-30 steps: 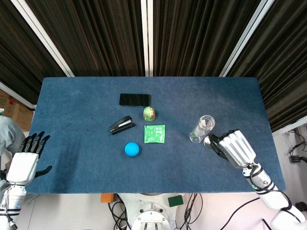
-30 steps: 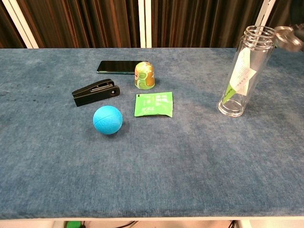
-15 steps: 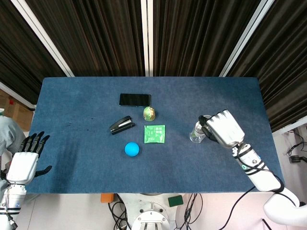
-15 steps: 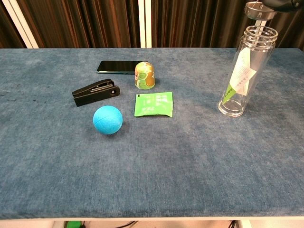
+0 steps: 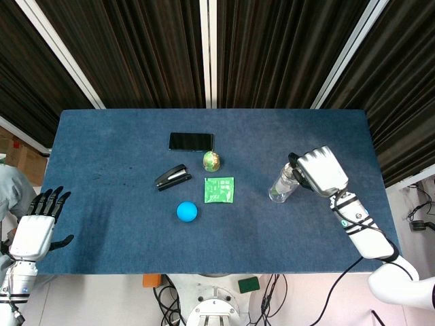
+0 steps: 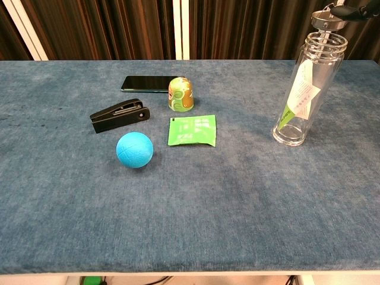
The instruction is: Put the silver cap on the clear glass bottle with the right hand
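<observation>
Shifting slightly right since half a second ago, the right hand [image 5: 319,170] now pinches the silver cap [image 6: 328,19] just above the clear glass bottle [image 6: 303,95], seemingly to line it up with the open mouth. Well apart lie the smartphone [image 5: 191,141], stapler [image 5: 172,177] and blue ball [image 5: 187,211]; nothing blocks it. The left hand [image 5: 35,227] idles, fingers spread.

The clear glass bottle [image 6: 304,89] stands upright on the right part of the blue table, its threaded mouth open and a green-and-white label showing through its side. My right hand [image 5: 319,171] holds the round silver metal cap [image 6: 325,19] just above that mouth, a little tilted and not yet seated on the rim.
</observation>
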